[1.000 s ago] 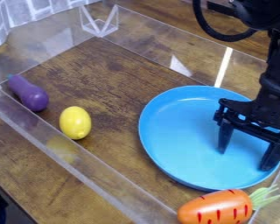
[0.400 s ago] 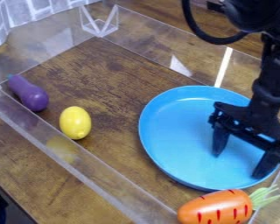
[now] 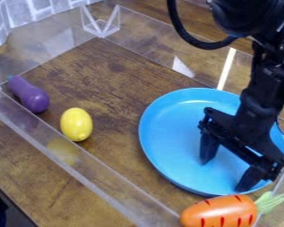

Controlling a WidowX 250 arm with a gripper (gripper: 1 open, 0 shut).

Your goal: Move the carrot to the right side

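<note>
The carrot (image 3: 225, 211) is a small orange toy with darker stripes and a light-green top. It lies at the bottom right, just below the blue plate's (image 3: 174, 133) front rim, and is partly cut off by the frame edge. My gripper (image 3: 229, 163) is open, fingers pointing down over the right half of the plate, just above and behind the carrot. It holds nothing.
A yellow lemon-shaped toy (image 3: 75, 124) and a purple eggplant toy (image 3: 27, 95) lie at the left on the wooden tabletop. Clear plastic walls (image 3: 61, 146) border the left and front. A clear plastic stand (image 3: 100, 19) is at the back.
My gripper has shifted left and slightly down over the plate, nearer the carrot. The carrot has shifted slightly toward the front; the lemon and eggplant have not moved.
</note>
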